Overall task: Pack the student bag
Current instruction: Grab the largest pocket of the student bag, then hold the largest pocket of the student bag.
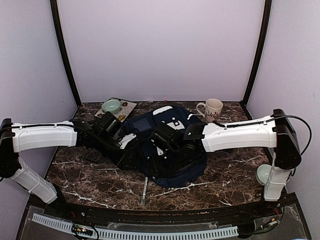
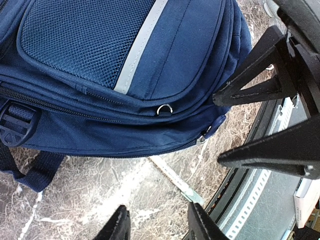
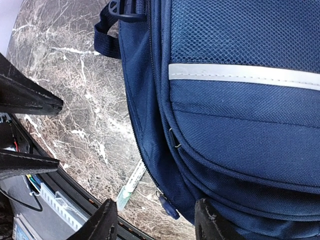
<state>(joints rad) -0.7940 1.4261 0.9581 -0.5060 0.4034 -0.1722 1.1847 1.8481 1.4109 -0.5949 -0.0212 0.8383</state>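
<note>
Nearest the arm bases, a thin pale stick (image 1: 144,190) is lying on the dark marbled counter (image 1: 90,175), just off the near edge of the student bag (image 1: 186,167). To the right, beside the right arm's base, a pale green round dish (image 1: 262,174) is sitting.

The navy bag is lying flat in the middle of the counter, its mesh pocket and pale stripe facing up. Both arms are reaching in over it from opposite sides. The left gripper (image 2: 157,214) is hovering over bare counter just beside the bag's zipped edge, its fingers standing spread with nothing between them. The right gripper (image 3: 156,207) is hanging over the bag's lower corner, its fingers also spread. A small blue zip pull (image 3: 167,206) is showing in the gap, and I cannot tell whether either finger is touching it.

At the back left, a teal bowl (image 1: 111,106) is resting on a flat patterned card (image 1: 129,106). At the back right, a cream mug (image 1: 212,109) is standing upright. They are sitting on either side of the bag's far end.
</note>
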